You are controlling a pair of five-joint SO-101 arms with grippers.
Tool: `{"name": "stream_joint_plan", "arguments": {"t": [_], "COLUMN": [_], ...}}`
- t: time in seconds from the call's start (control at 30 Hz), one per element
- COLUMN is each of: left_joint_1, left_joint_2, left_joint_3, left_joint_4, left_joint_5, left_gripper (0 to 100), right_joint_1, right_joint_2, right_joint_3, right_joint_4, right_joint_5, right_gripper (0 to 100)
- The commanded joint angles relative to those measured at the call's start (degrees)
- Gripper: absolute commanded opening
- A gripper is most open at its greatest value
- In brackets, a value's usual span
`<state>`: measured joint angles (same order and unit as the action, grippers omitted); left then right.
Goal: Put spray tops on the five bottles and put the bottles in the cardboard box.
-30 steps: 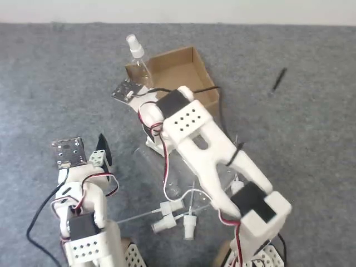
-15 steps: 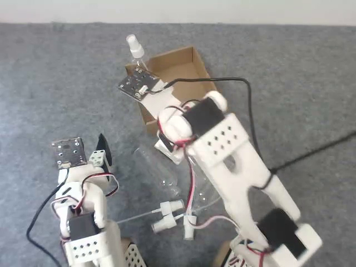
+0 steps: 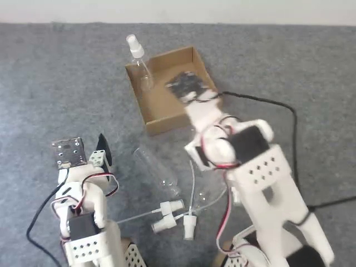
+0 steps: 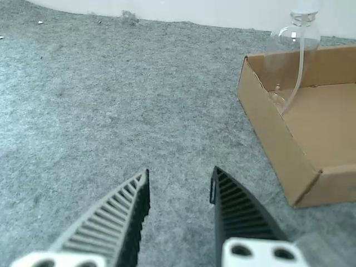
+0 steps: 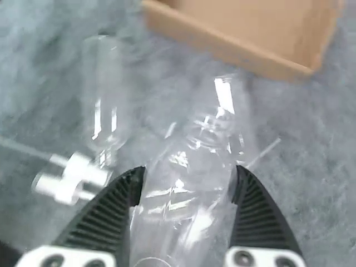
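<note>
The left hand (image 4: 179, 171) hangs spread above the grey surface (image 3: 44, 83). A capped bottle (image 3: 139, 62) stands upright in the far left corner of the cardboard box (image 3: 167, 108). An uncapped bottle (image 3: 158, 167) lies diagonally, its long axis running from the box toward the spray tops (image 3: 172, 214). The right hand (image 5: 189, 168), closed on another clear bottle, holds it above the surface. It has swung back from the box.

Grey carpet (image 3: 67, 72) covers the whole surface. Cardboard box (image 3: 161, 125) sits on it at 12 o'clock, open side up. Clear bottle (image 3: 157, 166) lies on its side just off centre toward 7, uncapped. Second bottle (image 3: 207, 189) also lies flat at about 5, close beside the first. Three spray tops (image 3: 172, 207) lie loose at 6, bunched together with their tubes trailing. Black cable (image 3: 272, 104) snakes across from centre to 3. Another cable (image 3: 32, 228) loops at 8.
</note>
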<state>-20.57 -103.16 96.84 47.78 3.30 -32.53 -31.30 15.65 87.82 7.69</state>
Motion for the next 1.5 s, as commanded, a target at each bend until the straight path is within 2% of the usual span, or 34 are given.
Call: {"name": "stream_joint_plan", "arguments": {"t": [0.0, 0.23, 0.47, 0.83, 1.03, 1.3, 1.47], "left_joint_1": [0.3, 0.8, 11.3, 23.6, 28.0, 39.9, 45.5], "left_joint_2": [-0.7, -0.4, -0.3, 0.4, 14.3, 32.7, 38.4], "left_joint_3": [-4.0, -14.9, -23.3, -23.8, -26.2, -29.9, -29.9], "left_joint_4": [1.0, 6.4, 18.5, 26.5, 26.3, 26.5, 26.3], "left_joint_5": [-4.8, -9.8, -14.6, -21.1, -24.6, -26.4, -26.4], "left_gripper": [17, 17, 17, 17, 17, 17, 17], "right_joint_1": [5.6, 14.5, 19.4, 23.7, 23.7, 23.8, 28.3], "right_joint_2": [-6.6, -12.5, -14.1, -13.5, -13.5, -13.5, -13.5], "right_joint_3": [5.2, 13.0, 13.2, 13.3, 13.9, 15.6, 15.5], "right_joint_4": [-6.5, -14.5, -15.6, -17.0, -17.4, -19.8, -21.0], "right_joint_5": [-2.8, -6.7, -12.0, -15.7, -16.3, -16.4, -16.4], "right_gripper": [10.2, 10.2, 10.5, 10.4, 10.5, 10.2, 10.4]}}
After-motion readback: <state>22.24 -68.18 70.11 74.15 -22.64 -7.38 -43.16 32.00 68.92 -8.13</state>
